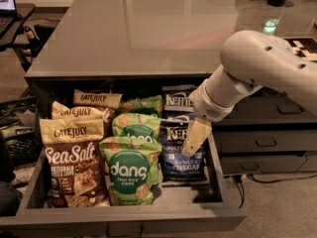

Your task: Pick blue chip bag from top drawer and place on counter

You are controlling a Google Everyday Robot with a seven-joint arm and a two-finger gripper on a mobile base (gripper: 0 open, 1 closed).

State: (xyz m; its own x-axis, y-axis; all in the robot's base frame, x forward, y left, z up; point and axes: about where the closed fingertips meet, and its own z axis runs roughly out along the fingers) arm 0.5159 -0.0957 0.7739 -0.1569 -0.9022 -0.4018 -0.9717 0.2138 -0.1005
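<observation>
The top drawer (218, 192) is pulled open below the counter (148, 29). At its right side stand three navy Kettle blue chip bags, one in front (173, 162) and two behind it (176, 99). My gripper (192, 145) hangs from the white arm that comes in from the right. It points down in front of the upper right part of the front blue chip bag, close to it or touching it. The gripper partly hides that bag's top.
Three brown Late July bags (74, 157) fill the drawer's left side and green Dang bags (130, 170) its middle. Narrower grey drawers with bar handles (267, 143) are at the right. A crate and cables (15, 133) lie on the floor at the left.
</observation>
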